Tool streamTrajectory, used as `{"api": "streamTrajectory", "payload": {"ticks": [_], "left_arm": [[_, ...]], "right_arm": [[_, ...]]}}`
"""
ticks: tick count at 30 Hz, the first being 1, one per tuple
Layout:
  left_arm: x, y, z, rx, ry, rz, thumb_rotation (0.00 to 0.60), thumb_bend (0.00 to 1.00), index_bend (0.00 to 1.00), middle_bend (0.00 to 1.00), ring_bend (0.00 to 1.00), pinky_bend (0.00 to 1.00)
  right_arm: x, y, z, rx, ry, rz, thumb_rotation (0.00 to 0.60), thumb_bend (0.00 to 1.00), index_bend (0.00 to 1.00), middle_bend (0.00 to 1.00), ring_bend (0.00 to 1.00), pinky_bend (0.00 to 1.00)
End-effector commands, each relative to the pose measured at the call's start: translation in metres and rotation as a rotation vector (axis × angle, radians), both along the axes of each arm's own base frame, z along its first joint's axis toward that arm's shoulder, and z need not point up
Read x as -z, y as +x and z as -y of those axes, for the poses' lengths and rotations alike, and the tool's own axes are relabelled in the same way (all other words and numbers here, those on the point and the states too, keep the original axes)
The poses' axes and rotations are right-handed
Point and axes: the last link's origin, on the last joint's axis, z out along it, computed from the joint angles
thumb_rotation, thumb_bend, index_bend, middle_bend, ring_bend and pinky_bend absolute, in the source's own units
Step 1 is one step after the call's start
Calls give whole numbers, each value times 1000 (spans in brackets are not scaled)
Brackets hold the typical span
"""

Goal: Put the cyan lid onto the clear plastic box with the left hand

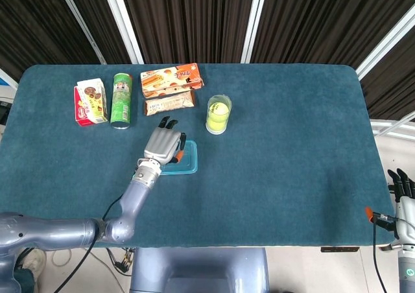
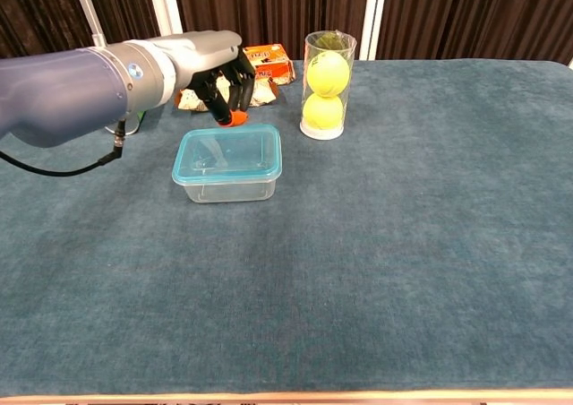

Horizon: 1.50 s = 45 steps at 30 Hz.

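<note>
The cyan lid lies flat on top of the clear plastic box, left of the table's middle. In the head view my left hand covers the left part of the lid. The chest view shows that hand hovering above and behind the box's far edge, fingers hanging loosely down and apart, holding nothing and clear of the lid. My right hand hangs off the table's right front corner, fingers straight, with nothing in it.
A clear tube of tennis balls stands just right of the box. Behind it lie an orange snack box and a brown bar. A green can and a small carton lie at the far left.
</note>
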Motion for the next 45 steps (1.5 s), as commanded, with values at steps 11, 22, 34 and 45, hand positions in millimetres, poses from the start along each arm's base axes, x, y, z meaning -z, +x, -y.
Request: {"api": "streamTrajectory", "payload": {"ticks": [11,22,34,45], "left_arm": [[7,-3,-14,-36,19,-1,600,458,627,613,143,51],[25,-2,-22,41,-6,-78,600,459,637,629,143,49],[41,4,-36,0,-65,-38,600,473,649,630,143,49],[46,13,-39,28,-61,-73,600,473,650,629,143,49]], "right_arm": [[1,0,0,1,2,1,600,291,100,0,0,0],[-1,0,-1,4,-3,1,600,291,101,0,0,0],[0,0,-1,6,-1,1,600,292,101,0,0,0],[0,0,-1,6,3,3,600,291,101,0,0,0]]}}
